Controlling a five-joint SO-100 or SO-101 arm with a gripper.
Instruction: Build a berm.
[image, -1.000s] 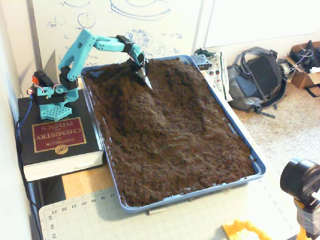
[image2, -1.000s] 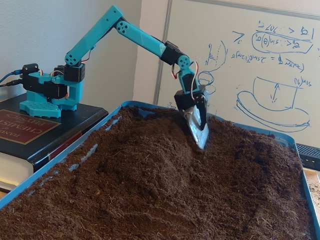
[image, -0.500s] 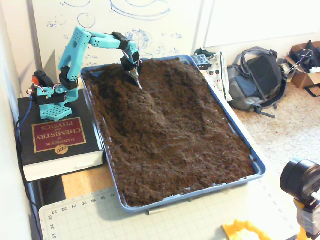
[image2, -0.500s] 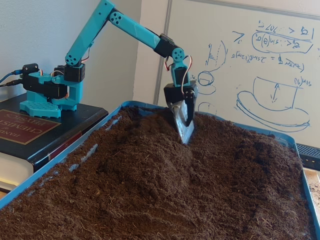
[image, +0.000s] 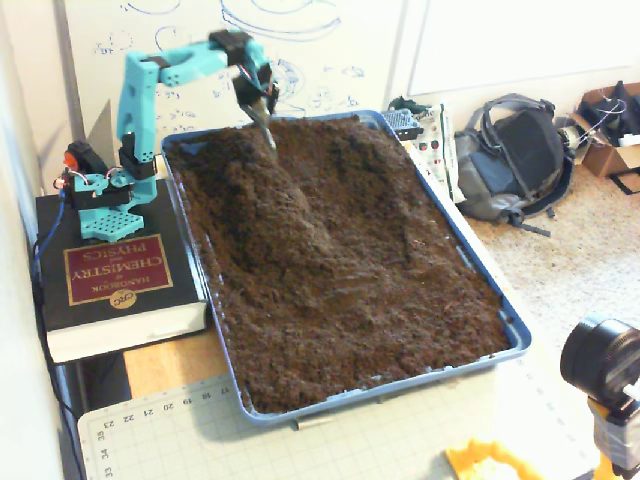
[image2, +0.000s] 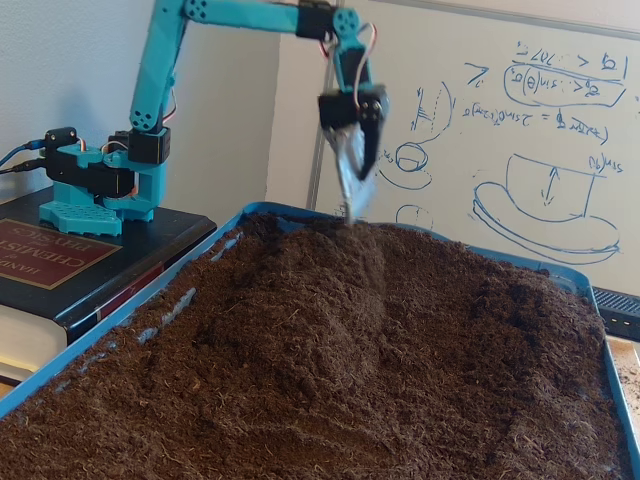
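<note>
Lifting clear of the berm (image2: 330, 300), the hand (image2: 350, 205) is now hanging above its 12 o'clock end, fingers pressed together.

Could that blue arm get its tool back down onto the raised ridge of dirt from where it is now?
Probably yes. The tool hangs just above the far end of the berm, which runs from there toward the near end of the tray. Nothing stands between them; only open air and loose soil lie below.
</note>
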